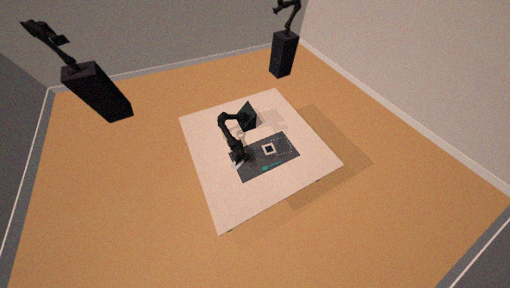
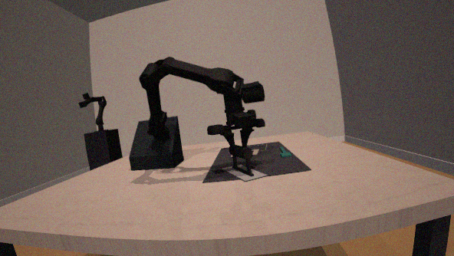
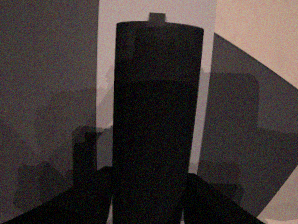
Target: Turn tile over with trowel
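The trowel (image 1: pixel 236 165) (image 2: pixel 257 175) (image 3: pixel 105 30) has a flat pale blade and a thick black handle raised on posts. My gripper (image 2: pixel 238 146) (image 3: pixel 148 179) is shut on that handle. The blade is at or just above the mat (image 1: pixel 247 172) (image 2: pixel 295 165) (image 3: pixel 45 50), near its end away from the dashed outline, with a corner past the edge. The tile (image 1: pixel 269 148) (image 2: pixel 255 152) lies flat, showing a white border around a dark square. It is beside the dashed outline (image 1: pixel 291 148); any overlap is unclear. Neither shows in the wrist view.
A teal long-handled tool (image 1: pixel 271 165) (image 2: pixel 285 154) lies on the mat near its long edge. The arm's dark base block (image 1: pixel 246 122) (image 2: pixel 157 151) stands on the pale table (image 1: pixel 224 207) (image 2: pixel 172 207). Two other arms on dark pedestals (image 1: pixel 96 92) (image 1: pixel 282 53) stand beyond the table.
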`<state>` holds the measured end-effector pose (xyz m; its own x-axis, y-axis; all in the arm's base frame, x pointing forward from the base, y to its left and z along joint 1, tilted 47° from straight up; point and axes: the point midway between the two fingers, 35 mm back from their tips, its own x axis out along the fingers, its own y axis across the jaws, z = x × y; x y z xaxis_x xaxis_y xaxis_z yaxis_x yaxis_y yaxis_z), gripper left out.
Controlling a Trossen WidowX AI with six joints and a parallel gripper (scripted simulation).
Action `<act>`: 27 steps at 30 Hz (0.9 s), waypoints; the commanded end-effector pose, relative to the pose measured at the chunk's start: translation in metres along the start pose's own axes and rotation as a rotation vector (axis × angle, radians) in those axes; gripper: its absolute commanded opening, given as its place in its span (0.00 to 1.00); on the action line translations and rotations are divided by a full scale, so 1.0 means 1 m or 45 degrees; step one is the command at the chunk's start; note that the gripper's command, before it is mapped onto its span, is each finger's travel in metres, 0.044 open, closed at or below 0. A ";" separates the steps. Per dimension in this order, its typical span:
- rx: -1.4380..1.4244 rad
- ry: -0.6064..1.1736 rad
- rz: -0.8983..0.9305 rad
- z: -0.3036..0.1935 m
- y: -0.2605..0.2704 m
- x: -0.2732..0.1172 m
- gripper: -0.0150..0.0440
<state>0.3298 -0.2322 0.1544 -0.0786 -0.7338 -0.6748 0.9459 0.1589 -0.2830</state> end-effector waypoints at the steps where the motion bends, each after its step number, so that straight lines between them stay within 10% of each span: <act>1: 0.032 0.009 -0.011 0.000 -0.002 0.004 0.47; 8: 0.032 0.009 -0.011 0.000 -0.002 0.004 0.71; 27: 0.032 0.009 -0.011 0.000 -0.002 0.002 0.71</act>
<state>0.3276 -0.2355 0.1542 -0.0859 -0.7330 -0.6748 0.9524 0.1385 -0.2716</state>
